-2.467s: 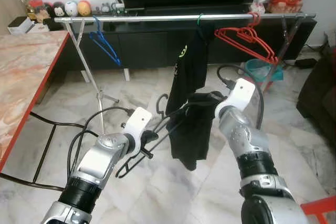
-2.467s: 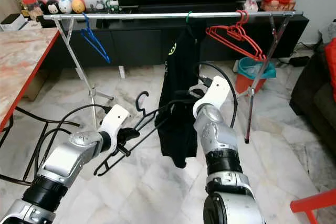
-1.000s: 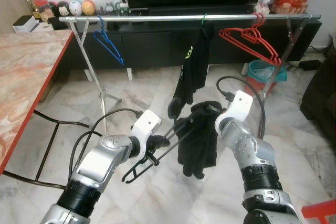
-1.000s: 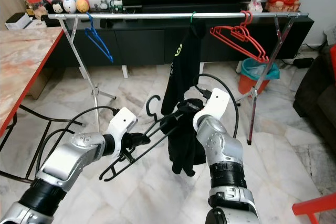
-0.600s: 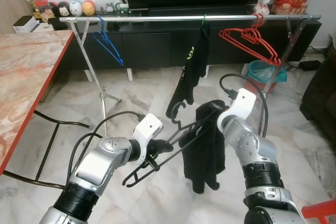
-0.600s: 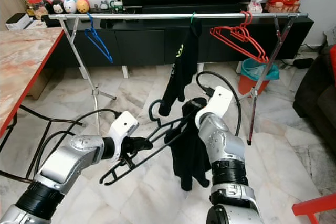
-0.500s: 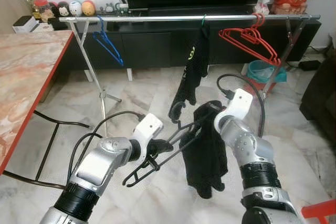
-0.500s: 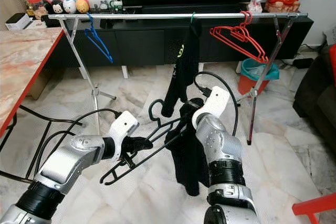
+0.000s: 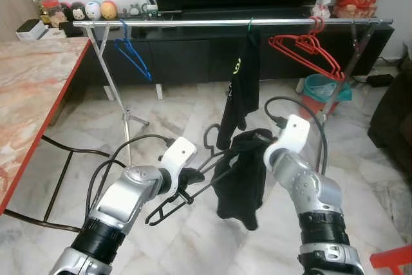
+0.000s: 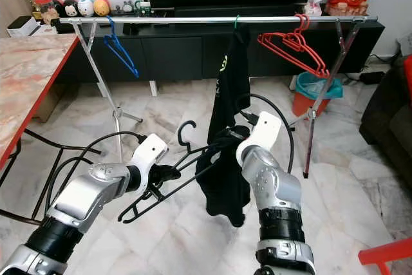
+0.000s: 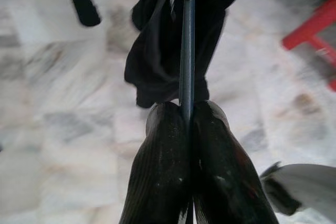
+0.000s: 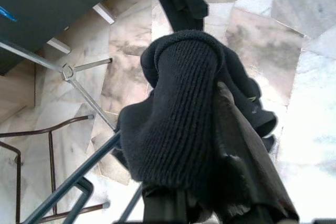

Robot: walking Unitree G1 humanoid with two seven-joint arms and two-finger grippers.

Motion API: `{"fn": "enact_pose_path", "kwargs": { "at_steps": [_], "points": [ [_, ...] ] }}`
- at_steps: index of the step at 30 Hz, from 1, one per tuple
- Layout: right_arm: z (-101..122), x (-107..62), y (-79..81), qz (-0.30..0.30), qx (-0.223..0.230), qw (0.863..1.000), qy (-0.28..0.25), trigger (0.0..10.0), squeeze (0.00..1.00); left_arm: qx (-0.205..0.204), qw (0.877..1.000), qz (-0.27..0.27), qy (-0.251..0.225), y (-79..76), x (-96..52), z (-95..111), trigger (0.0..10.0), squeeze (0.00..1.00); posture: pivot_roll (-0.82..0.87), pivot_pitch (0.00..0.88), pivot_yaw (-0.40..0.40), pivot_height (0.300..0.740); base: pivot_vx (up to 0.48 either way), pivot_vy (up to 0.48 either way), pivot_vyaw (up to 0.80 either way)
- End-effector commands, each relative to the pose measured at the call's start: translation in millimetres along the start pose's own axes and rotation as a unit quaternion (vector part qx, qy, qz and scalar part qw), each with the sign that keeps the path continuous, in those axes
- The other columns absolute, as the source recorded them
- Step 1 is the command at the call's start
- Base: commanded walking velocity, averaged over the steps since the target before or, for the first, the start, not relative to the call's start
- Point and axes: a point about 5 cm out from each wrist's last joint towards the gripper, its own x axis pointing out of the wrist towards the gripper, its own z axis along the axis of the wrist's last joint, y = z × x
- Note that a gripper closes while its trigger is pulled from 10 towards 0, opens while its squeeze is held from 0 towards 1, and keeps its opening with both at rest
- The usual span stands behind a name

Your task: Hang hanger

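Observation:
A black hanger is held low in front of me, its hook pointing up. My left gripper is shut on the hanger's upper arm, with both fingers pressed together around it. A black garment hangs bunched over the hanger's right end. My right gripper is shut on the garment's top, and the cloth wraps over its fingers. The silver clothes rail stands beyond, above both grippers.
On the rail hang a blue hanger, a black shirt on a green hook, and red hangers. A marble table is at left, a teal bin and a dark sofa at right. Cables lie on the floor.
The garment's top has come slightly lower at the hanger's end, and the hanger has shifted slightly left. Both grippers keep their hold.

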Motion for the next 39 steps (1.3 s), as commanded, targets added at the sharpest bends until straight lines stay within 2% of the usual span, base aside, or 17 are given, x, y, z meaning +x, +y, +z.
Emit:
{"fn": "enact_pose_path", "kwargs": {
  "at_steps": [1, 4, 9, 12, 20, 25, 28, 32, 39],
  "points": [
    [13, -6.8, 6.5, 0.011, 0.003, 1.000, -0.026, 10.0, 0.00, -0.005, 0.999, 0.032, 0.009, 9.6, -1.9, 1, 10.0, 0.00, 0.06, 0.000, 0.006, 0.740, 0.000, 0.000, 0.00],
    [13, -11.0, 12.3, 0.024, 0.003, 0.999, -0.026, 10.0, 0.00, -0.005, 0.999, 0.046, 0.001, 12.0, -0.8, 3, 10.0, 0.00, 0.05, 0.000, 0.006, 0.740, 0.000, 0.000, 0.00],
    [6, -12.3, 14.3, 0.039, 0.004, 0.999, -0.010, 10.0, 0.00, -0.002, 1.000, 0.022, -0.018, 6.9, 0.0, 10, 10.0, 0.00, 0.05, 0.000, 0.006, 0.740, 0.000, 0.000, 0.00],
    [3, -12.2, 14.5, 0.043, -0.001, 0.999, -0.005, 10.0, 0.00, 0.006, 0.999, -0.019, -0.031, -2.2, -0.8, 13, 10.0, 0.00, 0.06, 0.000, 0.006, 0.740, 0.000, 0.000, 0.00],
    [2, -13.9, 18.0, 0.056, -0.006, 0.998, 0.001, 10.0, 0.00, 0.017, 0.995, -0.078, -0.052, -12.9, -5.1, 18, 10.0, 0.00, 0.06, 0.000, 0.004, 0.740, 0.000, 0.000, 0.00],
    [3, -17.3, 22.9, 0.066, -0.006, 0.998, 0.000, 10.0, 0.00, 0.015, 0.999, -0.032, -0.040, -3.4, -0.7, 18, 10.0, 0.00, 0.05, 0.000, 0.004, 0.740, 0.000, 0.000, 0.00],
    [3, -20.0, 25.6, 0.073, -0.007, 0.997, 0.000, 10.0, 0.00, 0.010, 0.999, -0.034, -0.041, -2.8, -0.1, 18, 10.0, 0.00, 0.05, 0.000, 0.005, 0.740, 0.000, 0.000, 0.00],
    [1, -30.8, 36.8, 0.121, -0.039, 0.992, 0.006, 10.0, 0.00, 0.019, 0.998, -0.055, -0.037, -7.4, -0.3, 18, 10.0, 0.00, 0.05, 0.000, 0.006, 0.740, 0.000, 0.000, 0.00],
    [-3, -42.8, 39.1, 0.124, -0.039, 0.991, 0.016, 10.0, 0.00, 0.011, 0.998, -0.036, -0.046, -3.0, 0.9, 21, 10.0, 0.00, 0.05, 0.000, 0.004, 0.740, 0.000, 0.000, 0.00]
  ]
}}
